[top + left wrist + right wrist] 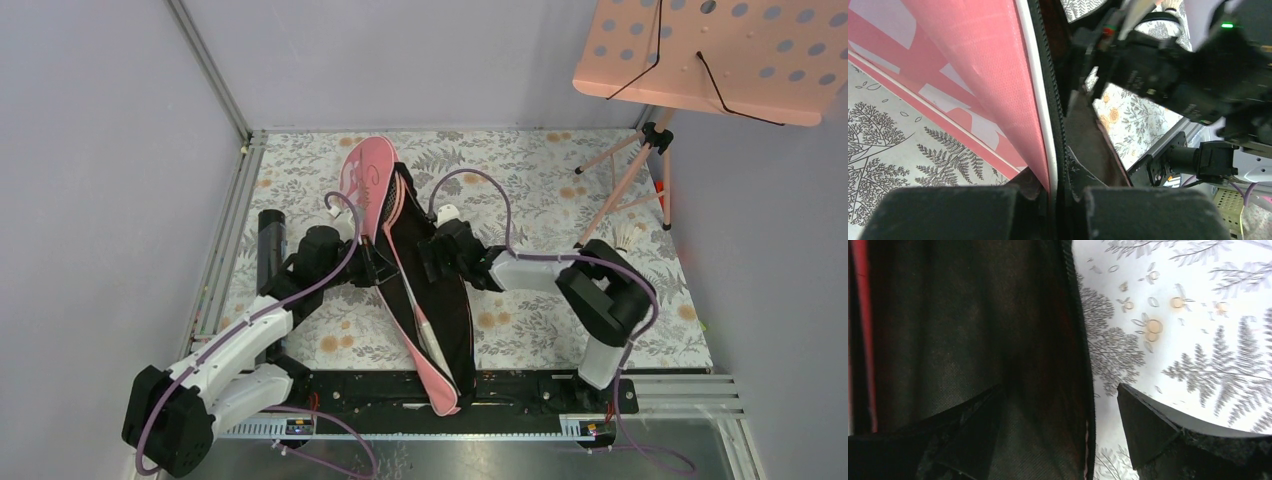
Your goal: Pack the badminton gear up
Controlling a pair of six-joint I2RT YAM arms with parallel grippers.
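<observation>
One pink racket bag (372,175) lay unzipped at centre, with the left gripper (1053,197) clamped on its pink flap edge and the right gripper (1059,390) spread wide astride its black edge. One black tube (270,240) sat to its left. One small white shuttlecock (630,237), seemingly, sat far right.

The open racket bag (440,310) blocks the middle, black tube (270,240) the left, music stand (700,60) the right rear.

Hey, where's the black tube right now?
In the top view, the black cylindrical tube sits on the left side of the floral table, just left of the left arm, near the table's left edge.
</observation>
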